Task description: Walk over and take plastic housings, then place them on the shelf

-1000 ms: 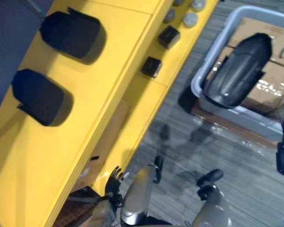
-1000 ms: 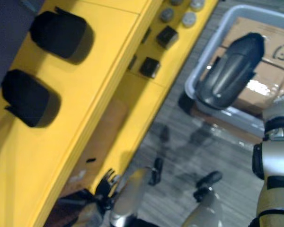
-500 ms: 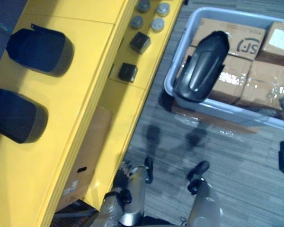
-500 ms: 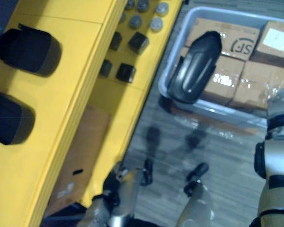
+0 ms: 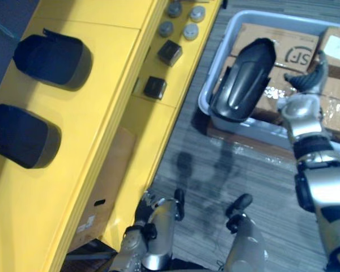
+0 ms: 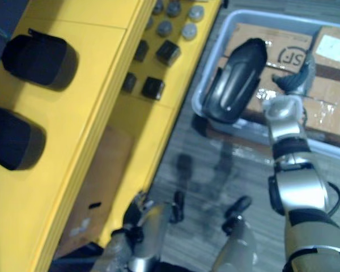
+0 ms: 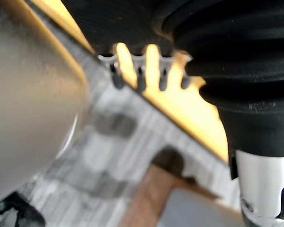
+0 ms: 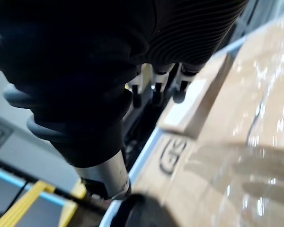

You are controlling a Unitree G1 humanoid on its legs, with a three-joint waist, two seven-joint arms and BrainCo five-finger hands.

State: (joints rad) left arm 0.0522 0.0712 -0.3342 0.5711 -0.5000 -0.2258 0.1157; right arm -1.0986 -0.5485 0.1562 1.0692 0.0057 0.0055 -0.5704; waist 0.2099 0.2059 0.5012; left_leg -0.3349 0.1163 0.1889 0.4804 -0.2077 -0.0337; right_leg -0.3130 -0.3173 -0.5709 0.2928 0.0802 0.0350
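Since the glossy black elongated plastic housing (image 5: 242, 82) is a thin moulded shell, expect it to be light, stiff and slippery; judge the long side edges the safest hold, not the smooth crown. It lies tilted on taped brown cardboard boxes (image 5: 275, 42) inside a grey plastic tote bin (image 5: 272, 16), with its lower end projecting over the near rim. The right robot hand (image 5: 307, 82) hovers just beside the housing, above the boxes, fingers (image 8: 156, 81) released and extended, grasping nothing; no contact with the housing is visible. The left robot hand (image 5: 146, 204) hangs low beside the yellow shelf unit (image 5: 102, 113), fingers relaxed and empty. Two matt black cup-shaped plastic housings (image 5: 52, 58) already lie on the top shelf, near each other but apart, with bare yellow surface around them for another. A lower ledge carries small black cubes (image 5: 170, 52) and grey round caps (image 5: 191, 31). A brown carton (image 5: 110, 170) sits beneath the shelf. Grey striped carpet floor (image 5: 215, 170) separates the bin from the shelf. The film over the boxes looks slick, so the housing may slide if it is pushed.
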